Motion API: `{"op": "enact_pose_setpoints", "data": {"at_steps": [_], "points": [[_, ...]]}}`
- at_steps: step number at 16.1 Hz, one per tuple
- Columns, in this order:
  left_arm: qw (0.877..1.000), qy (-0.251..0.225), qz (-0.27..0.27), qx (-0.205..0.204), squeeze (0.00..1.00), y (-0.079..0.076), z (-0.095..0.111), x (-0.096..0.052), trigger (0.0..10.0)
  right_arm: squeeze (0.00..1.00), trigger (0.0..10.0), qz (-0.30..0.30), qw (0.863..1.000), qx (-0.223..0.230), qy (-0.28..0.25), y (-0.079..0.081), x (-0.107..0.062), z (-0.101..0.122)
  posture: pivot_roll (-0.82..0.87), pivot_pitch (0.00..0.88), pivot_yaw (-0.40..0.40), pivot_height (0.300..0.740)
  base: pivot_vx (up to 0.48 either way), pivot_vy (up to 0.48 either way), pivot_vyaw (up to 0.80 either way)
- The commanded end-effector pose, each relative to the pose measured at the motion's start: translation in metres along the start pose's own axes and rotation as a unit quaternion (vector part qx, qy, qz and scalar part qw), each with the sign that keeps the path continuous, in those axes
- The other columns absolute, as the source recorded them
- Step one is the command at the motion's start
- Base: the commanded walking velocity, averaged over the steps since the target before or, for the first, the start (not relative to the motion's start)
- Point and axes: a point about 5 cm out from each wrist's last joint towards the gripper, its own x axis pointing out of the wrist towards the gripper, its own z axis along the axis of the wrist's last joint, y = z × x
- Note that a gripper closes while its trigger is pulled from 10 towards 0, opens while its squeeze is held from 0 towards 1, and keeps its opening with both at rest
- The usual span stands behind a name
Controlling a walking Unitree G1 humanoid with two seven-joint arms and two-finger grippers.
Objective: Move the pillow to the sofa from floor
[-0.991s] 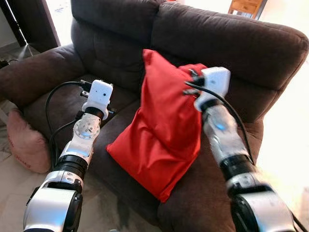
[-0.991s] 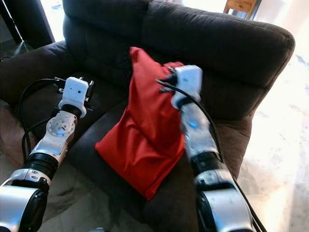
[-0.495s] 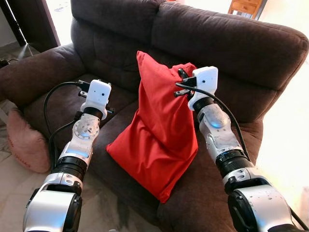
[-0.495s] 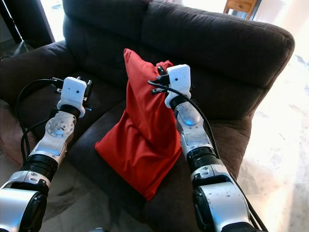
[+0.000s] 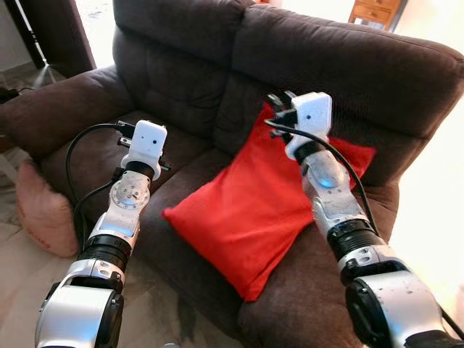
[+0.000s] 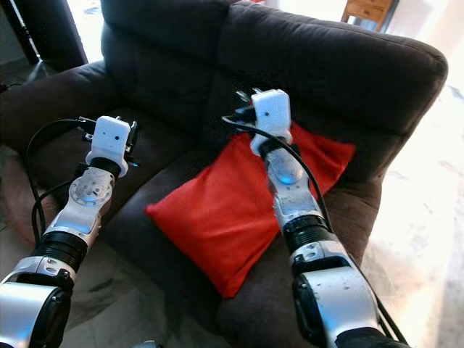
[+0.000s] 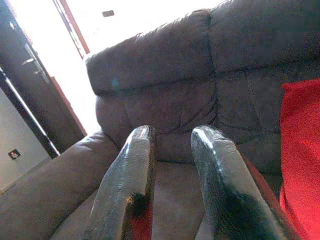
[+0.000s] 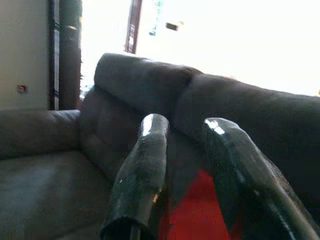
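Note:
The red pillow (image 5: 254, 210) lies spread on the seat of the dark brown sofa (image 5: 181, 43), its upper edge leaning on the backrest. My right gripper (image 5: 279, 101) hovers at the pillow's top corner, close to the backrest. It is open: in the right wrist view its fingers (image 8: 145, 165) stand apart, with red cloth showing below the gap and nothing held. My left gripper (image 5: 129, 132) hangs over the left half of the seat, apart from the pillow. It is open and empty, with the pillow's edge (image 7: 300, 150) off to its side.
A pinkish cushion (image 5: 40, 210) rests on the floor against the sofa's left arm. A dark door frame (image 5: 58, 29) stands behind the sofa on the left, and wooden furniture (image 5: 377, 11) at the back right. Pale tiled floor (image 5: 428, 217) runs along the right side.
The pillow, held upright by its top a moment ago, has dropped flat against seat and backrest. My right gripper has let go and sits just above its corner. The left arm stayed put.

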Motion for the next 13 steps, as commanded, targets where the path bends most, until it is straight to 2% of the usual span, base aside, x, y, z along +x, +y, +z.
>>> {"op": "enact_pose_setpoints", "data": {"at_steps": [1,3,4,5,6,7,9,10,11,12,13], "points": [[1.0,0.004,-0.003,-0.008,0.0,-0.005,-0.002,-0.003,10.0,0.0,10.0,-0.028,0.999,0.0,0.022,-0.013,-0.006,-0.01,0.07,0.006,-0.069,0.74,0.0,0.0,0.0],[0.999,0.03,-0.019,-0.023,0.0,-0.015,-0.017,-0.014,10.0,0.0,10.0,-0.052,0.997,-0.007,0.06,-0.026,-0.025,-0.033,0.06,0.01,-0.066,0.74,0.0,0.0,0.0],[0.997,0.066,-0.029,-0.037,0.0,-0.023,-0.037,-0.028,10.0,0.0,10.0,-0.071,0.993,0.004,0.094,-0.033,-0.042,-0.054,0.06,0.013,-0.063,0.74,0.0,0.0,0.0],[0.99,0.118,-0.027,-0.072,0.0,-0.031,-0.061,-0.046,10.0,0.0,10.0,-0.1,0.984,0.017,0.143,-0.042,-0.063,-0.08,0.05,0.014,-0.063,0.74,0.0,0.0,0.0],[0.983,0.162,-0.033,-0.081,0.0,-0.037,-0.08,-0.062,10.0,0.0,10.0,-0.123,0.976,0.027,0.176,-0.047,-0.079,-0.096,0.05,0.016,-0.063,0.74,0.0,0.0,0.0],[0.973,0.208,-0.028,-0.096,0.0,-0.041,-0.098,-0.079,10.0,0.0,10.0,-0.135,0.968,0.019,0.212,-0.051,-0.097,-0.112,0.05,0.015,-0.063,0.74,0.0,0.0,0.0],[0.957,0.277,-0.032,-0.081,0.0,-0.047,-0.126,-0.113,10.0,0.0,10.0,-0.155,0.947,0.007,0.283,-0.057,-0.132,-0.141,0.05,0.012,-0.066,0.74,0.0,0.0,0.0],[0.953,0.292,-0.034,-0.076,0.0,-0.048,-0.131,-0.121,10.0,0.0,10.0,-0.16,0.941,0.003,0.297,-0.058,-0.14,-0.146,0.05,0.012,-0.066,0.74,0.0,0.0,0.0],[0.943,0.322,-0.036,-0.078,0.0,-0.05,-0.143,-0.14,10.0,0.0,10.0,-0.181,0.927,-0.01,0.329,-0.063,-0.162,-0.158,0.05,0.01,-0.068,0.74,0.0,0.0,0.0],[0.938,0.334,-0.04,-0.077,0.0,-0.052,-0.147,-0.147,10.0,0.0,10.0,-0.19,0.921,-0.015,0.339,-0.066,-0.169,-0.161,0.05,0.007,-0.067,0.74,0.0,0.0,0.0],[0.926,0.364,-0.056,-0.079,0.0,-0.057,-0.155,-0.164,10.0,0.0,10.0,-0.204,0.906,-0.018,0.371,-0.069,-0.19,-0.171,0.05,0.0,-0.064,0.74,0.0,0.0,0.0]]}}
